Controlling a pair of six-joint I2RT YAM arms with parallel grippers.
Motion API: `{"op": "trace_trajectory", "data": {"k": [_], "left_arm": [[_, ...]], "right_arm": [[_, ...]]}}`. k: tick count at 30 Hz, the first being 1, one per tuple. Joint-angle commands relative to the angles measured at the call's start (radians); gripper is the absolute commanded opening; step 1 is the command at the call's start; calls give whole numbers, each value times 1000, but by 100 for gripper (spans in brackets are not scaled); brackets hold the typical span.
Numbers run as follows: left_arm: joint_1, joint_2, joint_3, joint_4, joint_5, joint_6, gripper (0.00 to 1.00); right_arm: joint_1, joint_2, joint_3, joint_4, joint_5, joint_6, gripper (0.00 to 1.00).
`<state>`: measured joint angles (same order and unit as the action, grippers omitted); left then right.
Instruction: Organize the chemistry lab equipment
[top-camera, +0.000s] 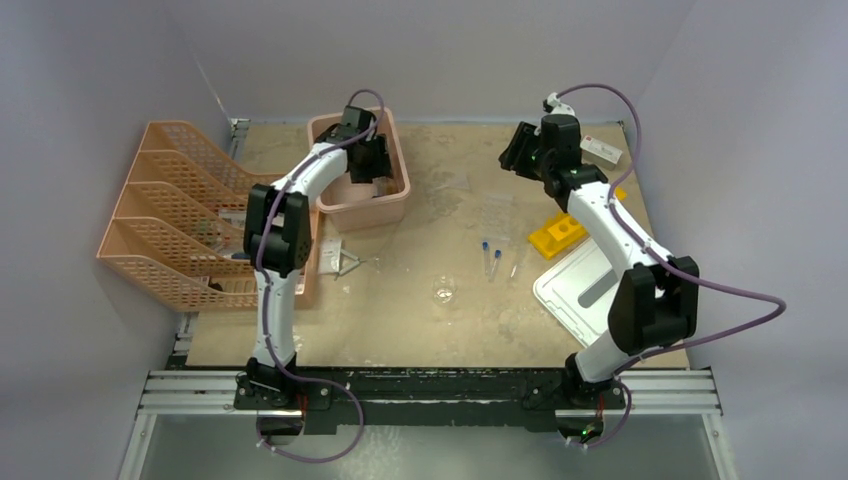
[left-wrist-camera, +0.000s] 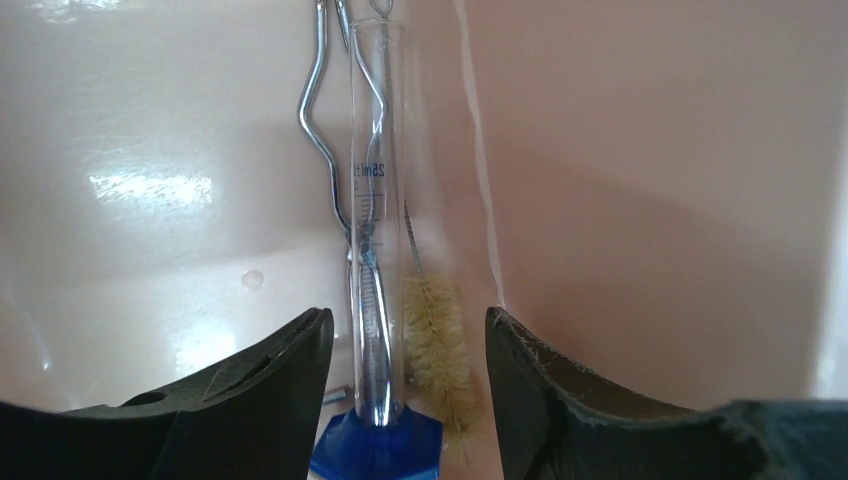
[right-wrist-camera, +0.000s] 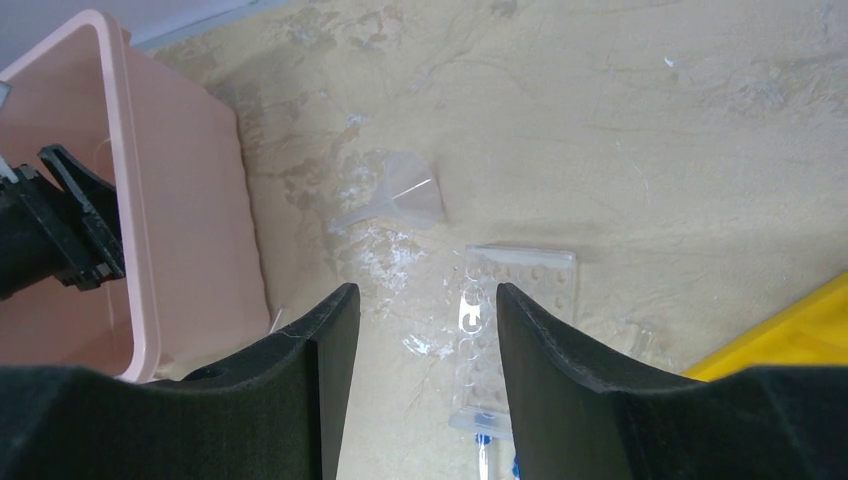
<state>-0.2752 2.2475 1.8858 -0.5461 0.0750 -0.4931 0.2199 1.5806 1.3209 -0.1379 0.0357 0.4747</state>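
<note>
My left gripper (left-wrist-camera: 405, 330) is open, down inside the pink bin (top-camera: 392, 205). Between its fingers lie a clear graduated cylinder with a blue base (left-wrist-camera: 375, 200) and a wire tube brush (left-wrist-camera: 435, 345); metal tongs (left-wrist-camera: 322, 130) lie behind them. My right gripper (right-wrist-camera: 425, 300) is open and empty, above a clear rack (right-wrist-camera: 515, 300) and near a clear funnel (right-wrist-camera: 405, 195). Two blue-capped tubes (top-camera: 490, 254), a dropper (top-camera: 515, 266) and a tiny glass beaker (top-camera: 444, 292) lie on the table. The yellow holed rack (top-camera: 557, 235) stands under the right arm.
Orange mesh file trays (top-camera: 185, 215) fill the left side. The white lid (top-camera: 585, 290) lies at the right, near the yellow rack. A small white box (top-camera: 601, 150) sits at the far right. A small clear and metal item (top-camera: 345, 262) lies beside the trays.
</note>
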Motion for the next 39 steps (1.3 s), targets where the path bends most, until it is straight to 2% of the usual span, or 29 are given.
{"op": "trace_trajectory", "data": {"k": [1, 7, 11, 16, 20, 23, 30, 39], "left_arm": [[0, -143, 43, -18, 11, 40, 58], [-13, -297, -17, -21, -19, 85, 59], [-65, -407, -90, 20, -26, 143, 58], [-219, -542, -218, 82, -72, 257, 56], [-298, -606, -323, 91, -72, 318, 48], [-377, -638, -380, 66, -131, 403, 44], [-486, -604, -458, -25, -291, 478, 42], [-532, -469, -492, -97, -652, 351, 58]], "right_arm": [[-4, -69, -9, 23, 11, -23, 55], [-3, -99, -41, 32, -2, -23, 56], [-3, -107, -57, 38, -33, -20, 56], [-4, -115, -68, 34, -34, -6, 56], [-4, -125, -94, 31, -34, 10, 54], [-3, -139, -119, 30, -34, 20, 50], [-3, -162, -181, 24, -28, 43, 48], [-3, -160, -223, 20, -19, 73, 50]]}}
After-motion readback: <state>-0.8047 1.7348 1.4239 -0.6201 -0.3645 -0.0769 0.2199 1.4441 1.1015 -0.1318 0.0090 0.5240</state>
